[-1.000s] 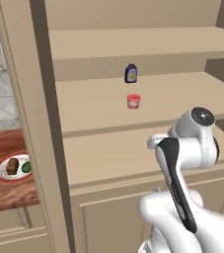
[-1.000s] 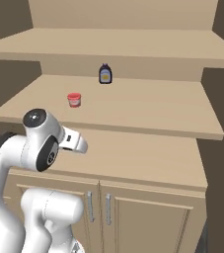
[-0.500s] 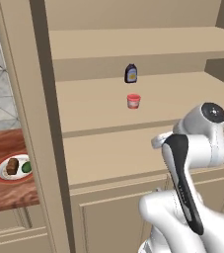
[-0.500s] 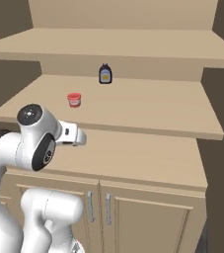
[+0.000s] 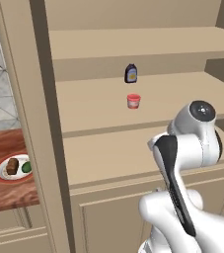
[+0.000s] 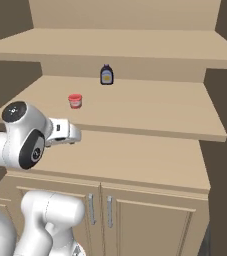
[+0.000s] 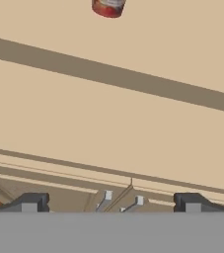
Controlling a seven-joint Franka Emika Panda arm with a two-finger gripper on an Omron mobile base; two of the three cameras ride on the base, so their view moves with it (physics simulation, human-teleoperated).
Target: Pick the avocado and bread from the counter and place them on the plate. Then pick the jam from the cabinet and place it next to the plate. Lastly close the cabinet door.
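Two things are seen on a middle shelf of the cabinet (image 5: 39,123): the jam (image 5: 133,101), a small red jar near the shelf's front edge, and behind it, apart from it, a dark bottle (image 5: 130,73) with a pale label by the back wall. In the hand view the gripper (image 7: 111,200) is shown spread wide with nothing between its fingertips (image 7: 32,201), held over the lower ledge of the cabinet; the jam is seen well ahead of it on the shelf above, cut by the top edge. Below the ledge, two short doors (image 6: 145,225) with metal handles are shut. To the left, on the counter (image 5: 10,190), the plate (image 5: 0,174) is set, and on it the bread (image 5: 12,165) and avocado (image 5: 26,167) lie side by side.
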